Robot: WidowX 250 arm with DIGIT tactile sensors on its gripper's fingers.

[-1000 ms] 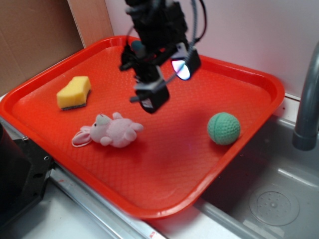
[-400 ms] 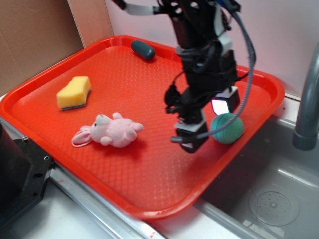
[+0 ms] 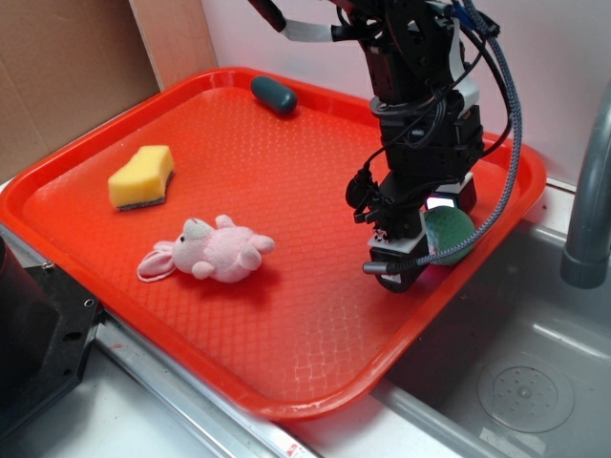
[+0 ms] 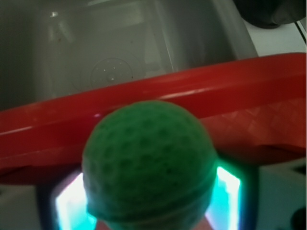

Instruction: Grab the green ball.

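On the tray (image 3: 286, 363), the green ball (image 3: 456, 235) lies near the right rim, between the fingers of my gripper (image 3: 406, 262), which hangs low over it. In the wrist view the ball (image 4: 148, 160) sits right before me, the tray's rim (image 4: 144, 105) behind it and the sink (image 4: 115, 52) beyond. The stuffed toy (image 3: 215, 250) lies left of me, the sponge (image 3: 142, 176) farther left, the capsule (image 3: 273, 94) at the back rim.

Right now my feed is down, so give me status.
Gripper low at green ball, closure unclear. Ball by tray rim. Nothing blocking.
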